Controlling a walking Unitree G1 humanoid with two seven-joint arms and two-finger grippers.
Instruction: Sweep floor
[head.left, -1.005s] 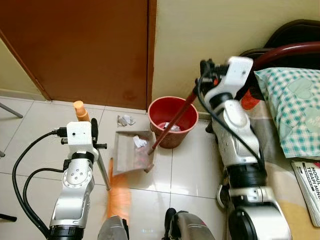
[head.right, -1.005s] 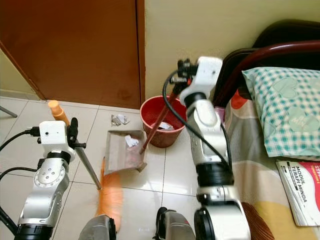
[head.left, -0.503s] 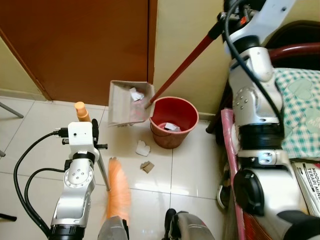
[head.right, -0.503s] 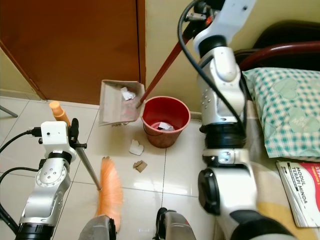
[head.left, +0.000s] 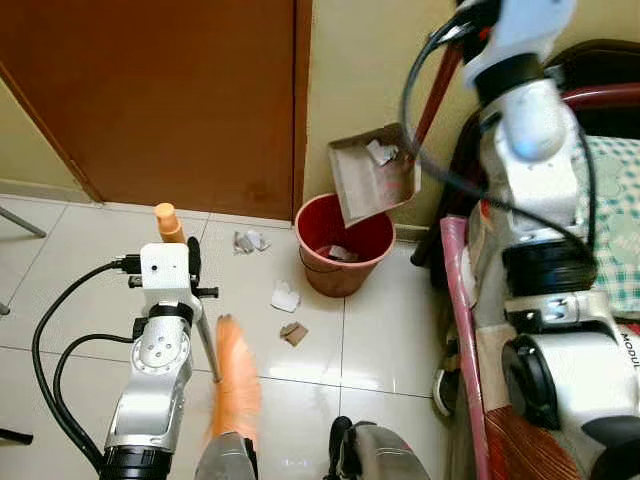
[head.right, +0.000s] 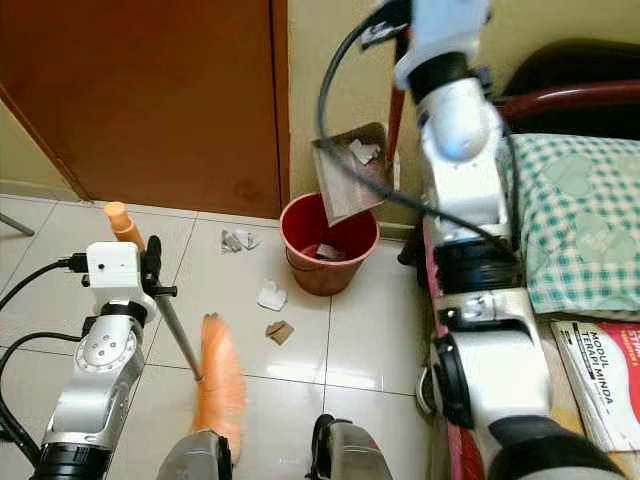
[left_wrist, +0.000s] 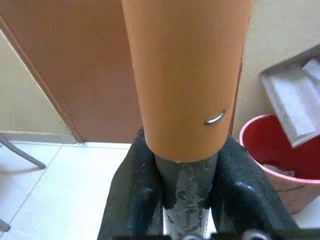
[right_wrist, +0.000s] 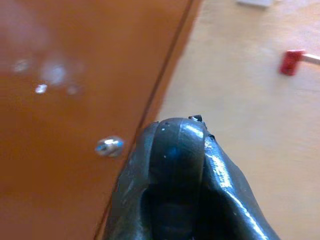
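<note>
1. The right gripper (right_wrist: 175, 165) is up at the top right of the head views, its black fingers pressed together around the dark top of the red dustpan handle (head.left: 436, 85).
2. The grey long-handled dustpan (head.left: 372, 175) hangs in the upper middle of the frame, tilted steeply above the red plastic bucket (head.left: 345, 243), with a crumpled white paper scrap (head.left: 381, 151) lying inside it (near its upper edge).
3. The bucket stands on the white tiled floor (head.left: 380, 330) against the cream wall (head.left: 355, 70), just beside the brown wooden door (head.left: 150, 100); pale paper shows at its bottom.
4. The left gripper (left_wrist: 182, 185), lower left of the frame, pinches the grey shaft of the orange-handled broom (left_wrist: 185, 75), one black finger (left_wrist: 132, 195) on each side.
5. The broom's orange bristles (head.left: 235, 385) rest on the tiles at the lower middle of the frame.
6. Litter on the floor: a crumpled grey-white paper (head.left: 247, 240) left of the bucket, a white paper piece (head.left: 285, 296) and a small brown cardboard bit (head.left: 293, 333) in front of it.
7. A green checked pillow (head.right: 575, 225) lies on the bed at the right edge.
</note>
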